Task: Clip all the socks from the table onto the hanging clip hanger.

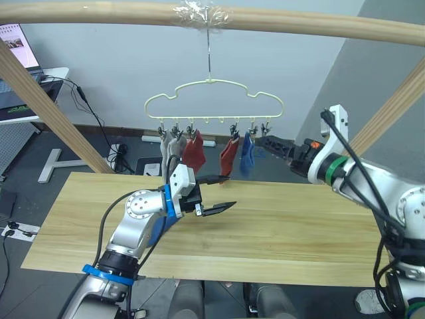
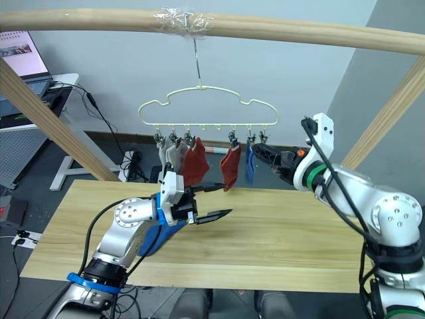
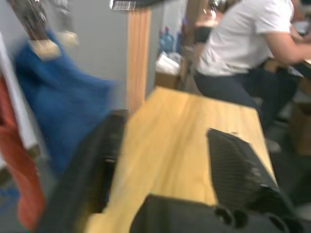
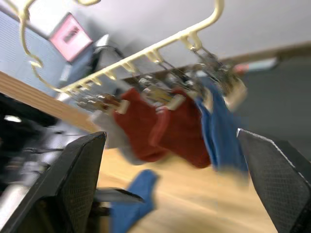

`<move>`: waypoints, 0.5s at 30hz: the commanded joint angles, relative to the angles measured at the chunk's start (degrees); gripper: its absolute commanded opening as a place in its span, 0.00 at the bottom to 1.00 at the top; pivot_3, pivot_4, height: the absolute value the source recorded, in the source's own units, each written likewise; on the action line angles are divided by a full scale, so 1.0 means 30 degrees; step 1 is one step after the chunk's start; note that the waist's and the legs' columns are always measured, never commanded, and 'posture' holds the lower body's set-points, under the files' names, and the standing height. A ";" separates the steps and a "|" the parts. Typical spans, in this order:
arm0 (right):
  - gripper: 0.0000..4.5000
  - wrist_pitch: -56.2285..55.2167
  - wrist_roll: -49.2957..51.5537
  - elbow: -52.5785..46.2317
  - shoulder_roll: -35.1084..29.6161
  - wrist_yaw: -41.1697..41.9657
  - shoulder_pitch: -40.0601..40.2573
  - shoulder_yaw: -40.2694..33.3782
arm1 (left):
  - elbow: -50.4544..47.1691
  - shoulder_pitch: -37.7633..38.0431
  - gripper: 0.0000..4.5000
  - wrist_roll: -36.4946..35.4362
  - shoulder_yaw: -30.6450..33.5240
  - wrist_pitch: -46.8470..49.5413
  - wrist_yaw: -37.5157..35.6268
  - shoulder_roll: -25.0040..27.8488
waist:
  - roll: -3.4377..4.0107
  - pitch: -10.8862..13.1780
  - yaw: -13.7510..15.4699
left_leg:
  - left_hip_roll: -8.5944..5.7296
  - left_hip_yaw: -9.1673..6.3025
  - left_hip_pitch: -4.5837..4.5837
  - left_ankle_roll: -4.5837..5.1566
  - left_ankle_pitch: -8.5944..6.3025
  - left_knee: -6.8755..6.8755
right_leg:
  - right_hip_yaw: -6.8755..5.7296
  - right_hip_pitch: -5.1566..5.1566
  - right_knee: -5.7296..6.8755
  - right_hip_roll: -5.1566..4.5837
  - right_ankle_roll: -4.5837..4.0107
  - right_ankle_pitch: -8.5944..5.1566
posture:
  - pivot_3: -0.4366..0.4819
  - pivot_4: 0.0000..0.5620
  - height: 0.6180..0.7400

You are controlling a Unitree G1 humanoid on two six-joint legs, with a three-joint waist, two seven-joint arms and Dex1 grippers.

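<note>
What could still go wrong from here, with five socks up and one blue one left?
1. The last blue sock lies on the table beneath the left arm, beside the open left gripper; it could get dragged or missed.
2. The open right gripper sits right by the end clip of the clip hanger; a bump could swing it and loosen the hung blue sock.

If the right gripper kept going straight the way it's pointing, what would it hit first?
Probably the blue knit sock hanging from the pale yellow-green wire clip hanger; the open right gripper points at it, though depth is uncertain.
</note>
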 commanded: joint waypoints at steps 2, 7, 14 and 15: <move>1.00 -0.0577 -0.5726 -0.2148 0.0301 0.1421 0.1021 0.1656 | 0.0111 -0.0828 0.99 -0.0942 0.1144 0.0468 -0.0732 0.0477 | 0.0000 0.0000 -0.0208 | 0.0004 0.0001 0.0015 0.0003 0.0003 0.0005 | 0.0008 0.0000 0.0023 0.0007 0.0000 -0.0001 | 0.62 0.34 1.00; 0.79 -0.3039 -1.5733 -0.1629 0.2759 0.0774 0.1037 0.5462 | -0.1504 -0.1581 1.00 -0.2487 0.2511 0.2562 -0.1205 0.1787 | -0.0002 0.0004 -0.0427 | 0.0014 0.0013 0.0042 0.0003 0.0004 0.0042 | 0.0028 -0.0002 0.0082 0.0023 0.0030 -0.0021 | 0.63 0.35 1.00; 0.63 -0.4115 -2.1009 -0.0546 0.6074 0.1733 0.0710 0.6102 | -0.2770 -0.2234 1.00 -0.2819 0.3265 0.3966 0.0174 0.1596 | 0.0001 0.0008 -0.0323 | 0.0005 0.0029 0.0074 0.0003 0.0008 0.0044 | 0.0049 -0.0012 0.0168 0.0026 0.0065 -0.0074 | 0.65 0.35 1.00; 0.55 -0.4190 -2.1391 -0.0469 0.6424 0.1924 0.0787 0.5970 | -0.2843 -0.2208 1.00 -0.2789 0.3269 0.3971 0.0251 0.1547 | 0.0000 0.0008 -0.0314 | 0.0005 0.0034 0.0073 0.0003 0.0008 0.0048 | 0.0053 -0.0012 0.0167 0.0026 0.0065 -0.0074 | 0.65 0.35 1.00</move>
